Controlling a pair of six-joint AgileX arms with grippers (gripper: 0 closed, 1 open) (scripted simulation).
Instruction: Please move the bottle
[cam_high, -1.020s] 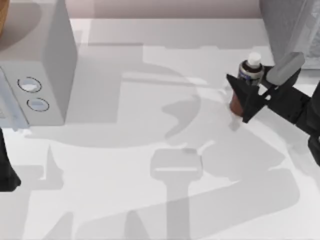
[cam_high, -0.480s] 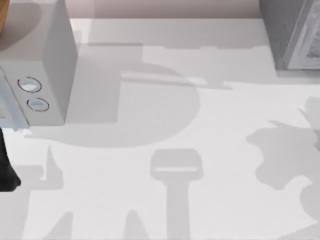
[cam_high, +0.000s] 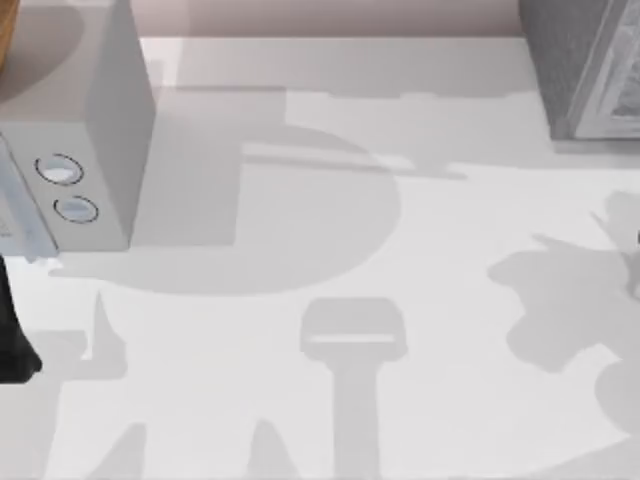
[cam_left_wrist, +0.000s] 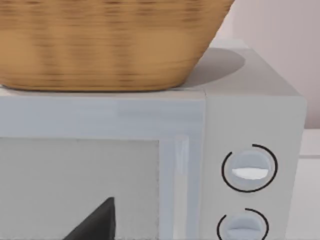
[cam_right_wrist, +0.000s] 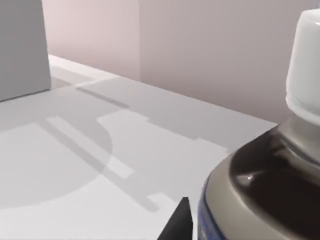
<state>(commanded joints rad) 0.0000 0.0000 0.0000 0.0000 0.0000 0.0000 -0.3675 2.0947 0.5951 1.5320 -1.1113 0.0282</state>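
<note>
The bottle (cam_right_wrist: 270, 170) looms close in the right wrist view, showing a white cap, a dark neck, a grey shoulder and a blue label edge. My right gripper (cam_right_wrist: 260, 232) is shut on it, and one dark fingertip (cam_right_wrist: 179, 224) shows beside the label. The bottle is off the table, with the white tabletop (cam_right_wrist: 100, 165) well beyond it. My left arm (cam_high: 12, 340) stays parked at the table's left edge. Its gripper (cam_left_wrist: 95, 225) faces the microwave front.
A grey microwave (cam_high: 70, 150) stands at the back left with two round knobs (cam_left_wrist: 249, 167). A wicker basket (cam_left_wrist: 100, 45) rests on top of it. A grey cabinet (cam_high: 580, 70) stands at the back right. An arm's shadow (cam_high: 570, 300) lies on the table's right side.
One second ago my right gripper held the bottle at the back right of the table. Both have since left the top view, and only their shadow shifts slightly.
</note>
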